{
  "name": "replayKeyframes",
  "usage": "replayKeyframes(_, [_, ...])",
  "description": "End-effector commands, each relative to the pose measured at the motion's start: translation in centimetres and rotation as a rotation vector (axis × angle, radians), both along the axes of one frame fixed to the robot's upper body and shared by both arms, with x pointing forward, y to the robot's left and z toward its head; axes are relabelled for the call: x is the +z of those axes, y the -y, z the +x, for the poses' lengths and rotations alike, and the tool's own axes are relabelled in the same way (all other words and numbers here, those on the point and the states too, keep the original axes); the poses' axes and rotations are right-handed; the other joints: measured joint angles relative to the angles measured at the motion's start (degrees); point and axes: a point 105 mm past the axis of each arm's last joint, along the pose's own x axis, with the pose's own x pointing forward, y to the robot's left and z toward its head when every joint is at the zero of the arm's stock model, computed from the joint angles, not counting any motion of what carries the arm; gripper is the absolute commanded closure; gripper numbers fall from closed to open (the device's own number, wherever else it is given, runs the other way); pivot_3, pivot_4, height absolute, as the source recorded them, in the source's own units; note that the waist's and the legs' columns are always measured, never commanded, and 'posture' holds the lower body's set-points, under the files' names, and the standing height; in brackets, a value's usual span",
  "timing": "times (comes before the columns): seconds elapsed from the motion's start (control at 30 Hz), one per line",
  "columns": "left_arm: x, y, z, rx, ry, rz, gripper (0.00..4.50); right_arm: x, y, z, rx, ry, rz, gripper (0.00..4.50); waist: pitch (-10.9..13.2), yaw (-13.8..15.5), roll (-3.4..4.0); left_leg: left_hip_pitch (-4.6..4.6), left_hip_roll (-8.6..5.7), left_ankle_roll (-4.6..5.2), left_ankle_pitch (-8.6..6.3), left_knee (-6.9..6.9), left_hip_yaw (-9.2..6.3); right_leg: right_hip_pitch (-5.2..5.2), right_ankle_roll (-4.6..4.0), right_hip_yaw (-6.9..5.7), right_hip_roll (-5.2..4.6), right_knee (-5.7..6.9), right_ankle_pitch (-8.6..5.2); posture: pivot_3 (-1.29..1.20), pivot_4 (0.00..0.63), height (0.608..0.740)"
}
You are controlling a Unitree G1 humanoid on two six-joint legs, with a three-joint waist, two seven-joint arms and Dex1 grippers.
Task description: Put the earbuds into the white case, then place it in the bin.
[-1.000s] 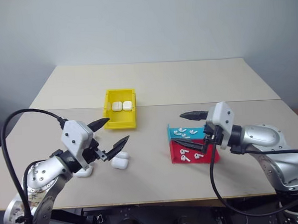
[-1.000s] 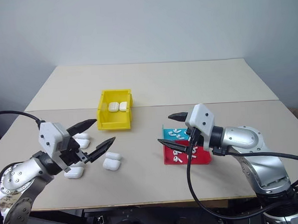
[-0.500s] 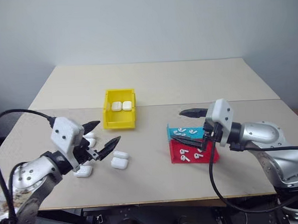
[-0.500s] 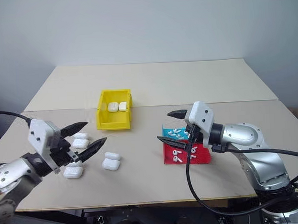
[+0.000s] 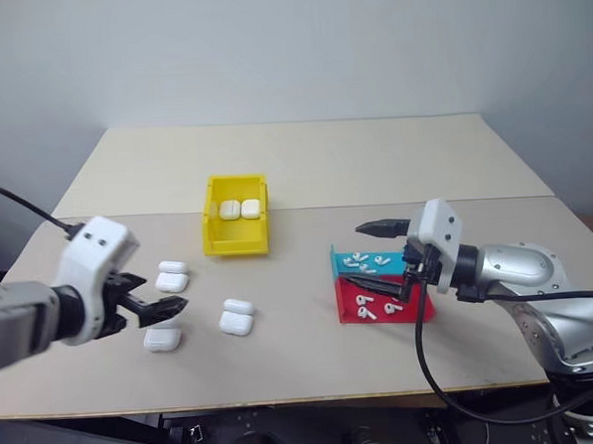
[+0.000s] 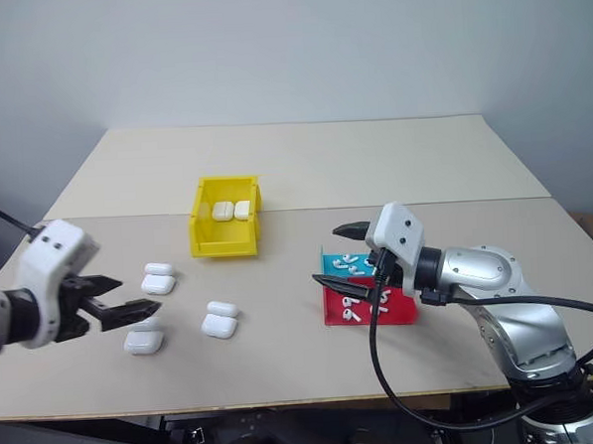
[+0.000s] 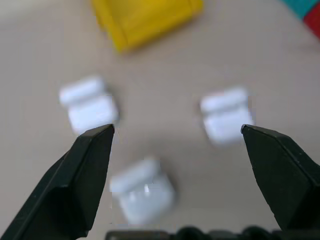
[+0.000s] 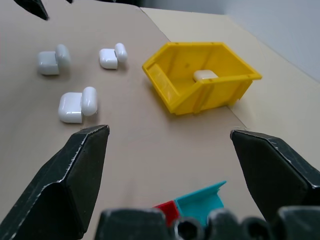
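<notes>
— Watching the left hand (image 5: 154,311) hang over the loose white cases, are you? Its two black fingers stand wide apart with nothing between them.

— Yes. It hovers just above the nearest case (image 5: 163,339), near the front edge of the worktop (image 5: 304,172). Two more lie close by: one (image 5: 171,276) a bit further back, one (image 5: 236,317) off toward the middle. All three have their lids flipped open.

— And the right hand (image 5: 384,261)?

— Spread wide too, empty, poised over the red and cyan tray (image 5: 349,309). The earbuds (image 5: 366,262) lie scattered in both halves of it.

— The yellow bin (image 5: 239,243) already has two cases inside (image 5: 242,210), I see.

— It does, side by side at its far end. What worries me is the buds. They look tiny and glossy; I reckon a pinch slightly off-centre could squirt one out across the worktop.

— Or it grabs two at once, they lie so close together.

— Possibly. And the case is light with its lid hanging open. If the left hand closes on the lid rather than the body, I'd guess it tips or skids away toward the edge.
</notes>
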Motion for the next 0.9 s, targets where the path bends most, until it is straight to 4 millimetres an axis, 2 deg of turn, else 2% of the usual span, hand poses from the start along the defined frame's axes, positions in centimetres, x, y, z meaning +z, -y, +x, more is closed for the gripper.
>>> replayKeyframes(0.03, [0.0, 0.4, -0.5, 0.045, -0.077, 0.006, 0.09, 1.0, -0.2, -0.7, 0.023, 0.037, 0.014, 0.00, 0.04, 0.14, 0.00, 0.00, -0.06, 0.01, -0.01, -0.03, 0.03, -0.02, 0.00, 0.04, -0.04, 0.00, 0.00, 0.00, 0.150, 0.740])
replayKeyframes(0.13, [-0.6, -0.4, -0.3, 0.114, -0.120, -0.001, 0.09, 1.0, -0.4, -0.6, 0.030, 0.035, 0.020, 0.00, 0.09, 0.25, 0.03, -0.11, -0.09, -0.02, 0.01, -0.04, 0.09, -0.24, 0.00, 0.08, -0.04, 0.13, 0.00, 0.00, 0.150, 0.740])
replayKeyframes(0.3, [-1.5, -0.4, -0.8, 0.097, -0.213, -0.002, 0.09, 1.0, -0.8, -0.5, 0.036, 0.038, 0.029, 0.00, 0.12, 0.24, -0.02, -0.08, -0.09, -0.13, 0.08, -0.04, 0.32, -0.32, -0.12, 0.05, 0.01, 0.38, -0.07, 0.00, 0.150, 0.740])
replayKeyframes(0.57, [-3.5, -2.4, 0.1, 0.251, -0.208, 0.060, 0.09, 0.8, -1.1, -0.9, 0.026, 0.047, 0.049, 0.00, 0.21, 0.31, -0.07, -0.15, -0.11, -0.14, 0.08, -0.05, 0.38, -0.34, -0.13, 0.05, 0.01, 0.36, -0.08, 0.00, 0.150, 0.740])
replayKeyframes(0.9, [-6.2, -1.7, 2.6, 0.307, -0.244, 0.038, 0.09, 0.5, -1.5, -1.3, 0.011, 0.045, 0.067, 0.00, 0.24, 0.62, -0.14, -0.14, -0.13, -0.16, 0.10, -0.03, 0.34, -0.28, -0.13, 0.00, 0.02, 0.38, -0.08, 0.00, 0.150, 0.740])
